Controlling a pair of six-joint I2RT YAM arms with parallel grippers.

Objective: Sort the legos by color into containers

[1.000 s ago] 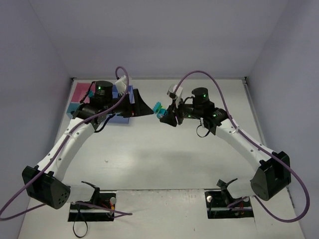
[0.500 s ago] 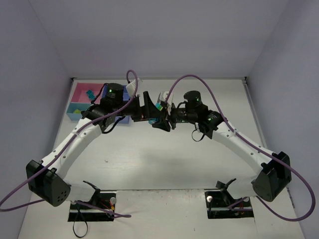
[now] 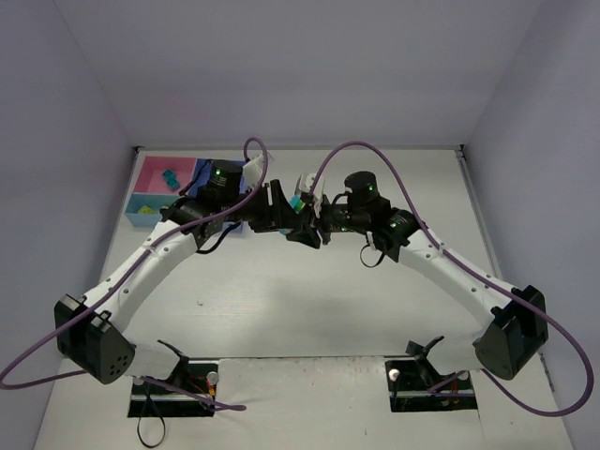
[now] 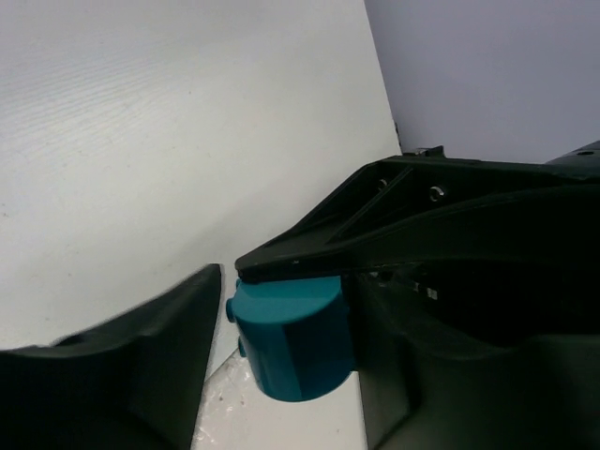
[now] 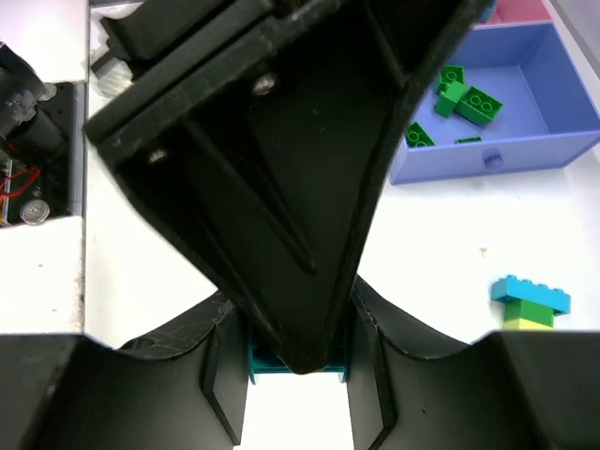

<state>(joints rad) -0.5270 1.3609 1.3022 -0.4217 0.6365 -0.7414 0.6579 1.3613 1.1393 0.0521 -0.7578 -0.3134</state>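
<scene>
Handing over, by my reading: far left, the pink tray [image 3: 150,169] has a teal piece [image 3: 170,177] and the blue tray [image 5: 553,94] holds dark green legos [image 5: 469,98]. Above the tabletop [image 3: 281,300] the left pincer [image 4: 291,305] brackets a teal brick [image 4: 292,342], one finger [image 4: 141,356] not touching, so not yet gripped. The right pincer [image 5: 295,375] looks clenched on that brick. Next: close left, loosen right, carry to pink
</scene>
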